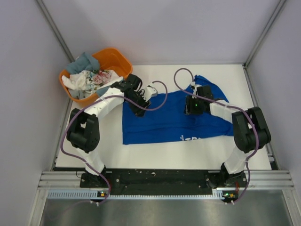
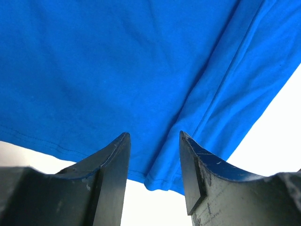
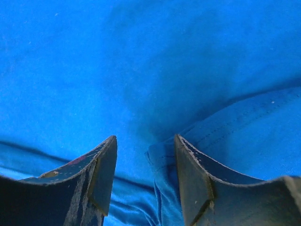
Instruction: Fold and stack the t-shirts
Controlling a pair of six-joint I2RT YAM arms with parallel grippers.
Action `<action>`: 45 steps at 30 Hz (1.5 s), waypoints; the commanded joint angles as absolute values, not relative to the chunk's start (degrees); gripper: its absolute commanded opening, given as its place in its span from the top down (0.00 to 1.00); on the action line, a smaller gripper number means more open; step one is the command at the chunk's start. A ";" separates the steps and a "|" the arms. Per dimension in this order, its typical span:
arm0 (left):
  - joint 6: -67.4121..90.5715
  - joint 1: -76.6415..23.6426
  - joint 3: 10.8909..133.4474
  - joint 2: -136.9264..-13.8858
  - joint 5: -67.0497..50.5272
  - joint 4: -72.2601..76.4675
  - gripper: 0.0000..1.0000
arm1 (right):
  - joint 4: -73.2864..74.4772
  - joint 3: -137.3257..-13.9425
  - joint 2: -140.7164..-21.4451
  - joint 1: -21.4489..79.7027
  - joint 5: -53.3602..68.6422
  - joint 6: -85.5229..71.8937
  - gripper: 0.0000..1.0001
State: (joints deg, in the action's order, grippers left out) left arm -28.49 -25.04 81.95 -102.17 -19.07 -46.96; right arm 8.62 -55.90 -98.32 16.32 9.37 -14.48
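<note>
Now the blue t-shirt (image 1: 164, 123) lies spread on the table (image 1: 188, 157), long axis left to right; the left gripper (image 2: 153, 136) and right gripper (image 3: 143, 139) hang parted over it, one toward each end

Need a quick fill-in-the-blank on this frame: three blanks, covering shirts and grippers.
1. The t-shirt spread on the table is royal ____.
2. The other shirts are piled in the ____ tub.
3. The left gripper and right gripper are both over the spread shirt with jaws ____.
Missing words: blue; orange; open.
</note>
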 commanded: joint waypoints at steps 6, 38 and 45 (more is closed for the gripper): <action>-34.17 -29.78 92.97 -106.69 -25.57 -49.75 0.45 | 12.13 -62.92 -86.57 9.60 11.00 -3.06 0.34; -54.83 -49.31 102.83 -131.22 -27.69 -9.50 0.36 | 19.42 -75.15 -109.25 -2.46 13.36 -2.81 1.00; -55.11 -49.57 101.43 -131.84 -18.04 -2.65 1.00 | 16.89 -71.90 -104.87 -2.90 12.04 -3.77 1.00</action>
